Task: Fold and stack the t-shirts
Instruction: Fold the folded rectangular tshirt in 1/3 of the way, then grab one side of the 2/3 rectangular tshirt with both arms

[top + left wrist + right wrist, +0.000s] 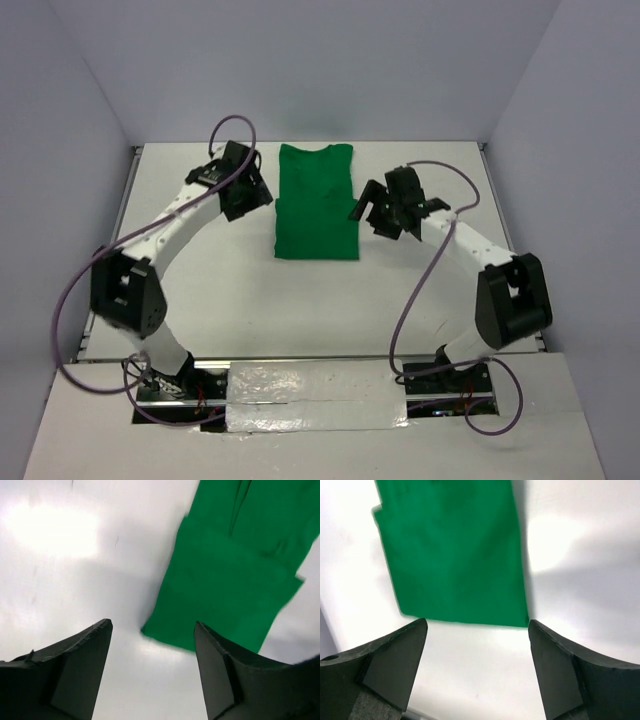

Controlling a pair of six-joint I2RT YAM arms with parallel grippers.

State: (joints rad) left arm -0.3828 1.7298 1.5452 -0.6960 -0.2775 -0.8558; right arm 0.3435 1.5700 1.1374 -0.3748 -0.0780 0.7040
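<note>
Pale grey walls (80,90) enclose a white table (200,300). A crinkled silvery strip (315,395) runs along the table's near edge between the two arm bases. The left arm (170,225) and right arm (470,250) both reach toward the table's far middle.

There the green t-shirt (315,205) lies flat, folded into a narrow rectangle with its collar at the far end and its hem folded up to the middle. The left gripper (255,195) is just beside the shirt's left edge, and the right gripper (368,215) is just beside its right edge. Each wrist view shows the fingers spread wide with nothing between them and the shirt's near fold below on the table. Purple cables (232,122) loop over both arms.
</note>
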